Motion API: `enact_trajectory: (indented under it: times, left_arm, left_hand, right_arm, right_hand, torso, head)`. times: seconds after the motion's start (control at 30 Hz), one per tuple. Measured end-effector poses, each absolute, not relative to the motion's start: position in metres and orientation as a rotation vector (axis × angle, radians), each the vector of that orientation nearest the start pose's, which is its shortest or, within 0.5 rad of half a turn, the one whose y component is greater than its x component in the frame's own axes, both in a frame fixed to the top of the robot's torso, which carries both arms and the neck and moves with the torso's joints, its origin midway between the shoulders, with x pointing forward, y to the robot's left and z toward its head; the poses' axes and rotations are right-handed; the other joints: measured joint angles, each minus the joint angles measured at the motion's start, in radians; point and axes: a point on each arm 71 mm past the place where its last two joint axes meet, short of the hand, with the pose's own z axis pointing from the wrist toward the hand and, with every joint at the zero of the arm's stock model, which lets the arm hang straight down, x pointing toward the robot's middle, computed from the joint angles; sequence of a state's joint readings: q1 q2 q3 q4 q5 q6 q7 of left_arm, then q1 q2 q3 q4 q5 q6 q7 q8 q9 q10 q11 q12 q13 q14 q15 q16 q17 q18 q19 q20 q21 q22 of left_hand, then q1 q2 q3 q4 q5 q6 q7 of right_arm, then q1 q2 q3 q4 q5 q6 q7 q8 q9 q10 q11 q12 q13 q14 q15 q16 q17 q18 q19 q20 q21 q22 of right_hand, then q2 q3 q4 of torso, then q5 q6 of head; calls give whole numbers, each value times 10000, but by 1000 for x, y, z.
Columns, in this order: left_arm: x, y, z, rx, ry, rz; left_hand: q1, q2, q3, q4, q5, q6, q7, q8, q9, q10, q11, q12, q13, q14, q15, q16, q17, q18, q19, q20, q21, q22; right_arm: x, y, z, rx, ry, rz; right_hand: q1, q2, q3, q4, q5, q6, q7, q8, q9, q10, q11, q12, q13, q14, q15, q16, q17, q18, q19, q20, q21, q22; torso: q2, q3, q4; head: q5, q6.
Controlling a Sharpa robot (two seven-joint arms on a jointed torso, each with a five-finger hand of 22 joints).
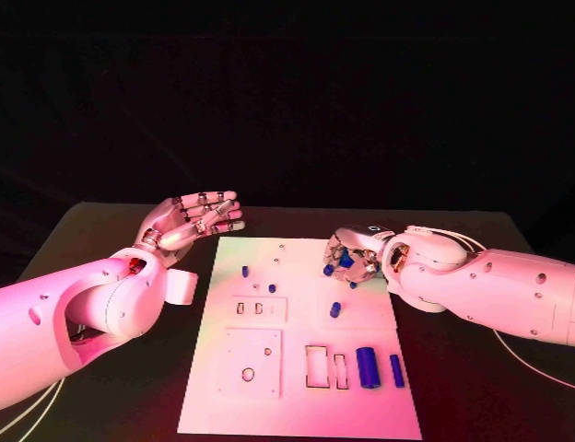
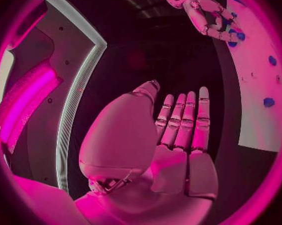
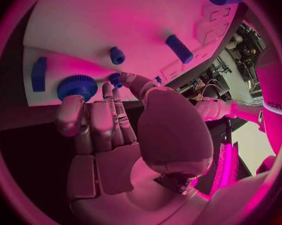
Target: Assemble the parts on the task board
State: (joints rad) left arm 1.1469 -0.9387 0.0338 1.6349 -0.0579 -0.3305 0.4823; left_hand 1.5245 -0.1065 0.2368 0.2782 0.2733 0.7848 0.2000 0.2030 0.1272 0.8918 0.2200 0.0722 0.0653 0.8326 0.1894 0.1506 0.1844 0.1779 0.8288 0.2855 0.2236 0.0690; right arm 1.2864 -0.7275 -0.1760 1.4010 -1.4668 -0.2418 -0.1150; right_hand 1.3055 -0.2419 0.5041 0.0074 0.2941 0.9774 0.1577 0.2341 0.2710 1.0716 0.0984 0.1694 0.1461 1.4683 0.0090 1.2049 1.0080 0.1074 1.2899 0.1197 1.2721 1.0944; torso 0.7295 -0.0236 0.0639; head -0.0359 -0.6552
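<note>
Board: white flat plastic task board [image 1: 301,405], blue cylinder parts [image 1: 366,369] near its front edge.
Right hand [image 1: 354,255]: pinching a small blue peg [image 3: 115,79].
Left hand [image 1: 192,221]: empty, fingers extended, beside board.

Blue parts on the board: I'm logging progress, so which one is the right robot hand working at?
The small blue peg between the right robot hand's thumb and fingertips; the others lie apart from it.

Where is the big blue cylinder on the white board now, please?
In the head view the big blue cylinder lies near the front right corner of the white board, between a rectangular slot and a thinner blue peg.
</note>
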Motion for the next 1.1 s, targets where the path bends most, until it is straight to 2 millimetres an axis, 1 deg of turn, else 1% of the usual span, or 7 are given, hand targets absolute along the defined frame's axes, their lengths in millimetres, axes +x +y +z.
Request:
enact_trajectory:
  times: [0.17,0.23,0.3,0.43,0.5,0.93,1.1]
  left_arm:
    - [469,228,-159,-10310,12990,-16027]
    - [469,229,-159,-10311,12984,-16015]
    - [469,229,-159,-10312,12980,-16009]
    - [469,230,-159,-10312,12977,-16000]
    - [469,230,-159,-10313,12978,-15995]
    - [469,230,-158,-10317,12994,-15997]
    - [469,230,-158,-10322,13003,-15997]
  left_hand:
    - [0,0,10,-10,0,0,0,0,1,0,0,1,0,0,0,0,0,0,0,0,0,0]
    - [0,0,10,-10,0,0,0,0,1,0,0,1,0,0,0,0,0,0,0,0,0,1]
    - [0,0,9,-10,0,0,0,0,0,0,0,1,0,0,0,0,0,0,0,0,0,1]
    - [0,0,9,-10,0,0,0,0,1,0,-1,1,0,0,0,0,0,0,0,0,0,1]
    - [0,0,9,-10,0,0,0,0,1,0,-1,1,0,0,0,0,0,0,0,0,0,1]
    - [0,0,9,-10,0,0,0,0,2,0,-1,2,0,0,0,0,0,-1,1,1,0,-7]
    - [0,0,9,-10,0,0,0,0,2,0,-1,2,1,0,0,0,0,0,1,1,0,-7]
  right_arm:
    - [504,-177,-202,-2838,17640,5579]
    - [504,-176,-202,-2833,17627,5580]
    - [503,-175,-202,-2832,17608,5601]
    - [503,-173,-201,-2821,17566,5631]
    - [503,-172,-201,-2810,17550,5630]
    - [506,-170,-202,-2791,17531,5445]
    - [506,-167,-202,-2857,17502,5384]
  right_hand:
    - [-55,55,51,68,1,-13,-13,0,29,1,0,66,22,0,0,57,14,1,0,0,78,108]
    - [-67,146,96,113,0,14,-41,57,60,23,-23,195,47,0,0,159,113,0,122,-15,199,278]
    - [-94,172,109,125,0,34,-61,57,78,75,-74,259,59,0,0,219,196,1,135,-28,246,390]
    - [-93,171,132,209,0,35,-62,100,109,75,-74,299,64,0,0,298,262,0,194,-15,310,474]
    - [-92,171,132,209,0,68,-94,100,120,117,-105,348,73,0,0,298,262,0,194,-16,310,505]
    - [-92,170,159,235,0,69,-95,99,152,147,-74,387,83,0,0,339,203,1,231,-52,378,523]
    - [-92,170,160,234,0,68,-95,136,165,147,-74,425,91,0,0,339,186,1,230,-52,378,527]
  torso:
    - [34,7,0]
    - [41,9,0]
    - [49,10,-1]
    - [68,7,5]
    - [76,5,17]
    - [119,-30,99]
    - [128,-35,122]
  head:
    - [5,16]
    - [6,21]
    - [6,27]
    - [-9,62]
    - [-21,71]
    - [-74,120]
    - [-76,131]
